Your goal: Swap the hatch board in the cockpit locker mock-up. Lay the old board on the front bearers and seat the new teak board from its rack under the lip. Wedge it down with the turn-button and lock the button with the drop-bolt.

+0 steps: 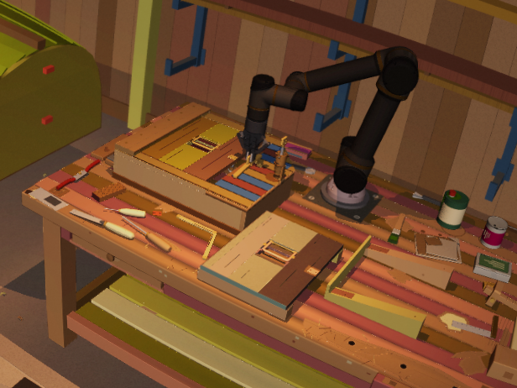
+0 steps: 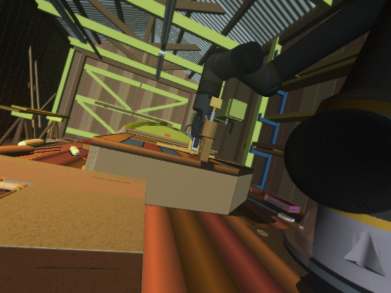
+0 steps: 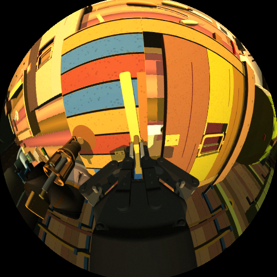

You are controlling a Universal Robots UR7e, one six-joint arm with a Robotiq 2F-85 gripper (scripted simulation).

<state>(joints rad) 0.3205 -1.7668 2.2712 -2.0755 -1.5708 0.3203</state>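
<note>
The near end of the yellow turn-button (image 3: 130,103) is hidden between my fingers, and my gripper (image 3: 137,151) is closed on it. The bar lies over the striped deck of the locker mock-up (image 1: 201,168), pointing along the edge of the seated board (image 1: 197,149), which has a metal pull ring (image 1: 204,143). In the side camera my gripper (image 1: 250,157) stands over the locker's right part. The drop-bolt (image 1: 280,161) stands upright on its post just right of my gripper. The other board (image 1: 270,258) lies flat on the bench in front of the locker.
The workbench (image 1: 251,252) carries chisels and a screwdriver (image 1: 126,224) on its left. An empty angled rack (image 1: 369,289) sits right of the front board. Cans (image 1: 452,208) and small boxes stand at the far right. My arm's base (image 1: 350,193) is right of the locker.
</note>
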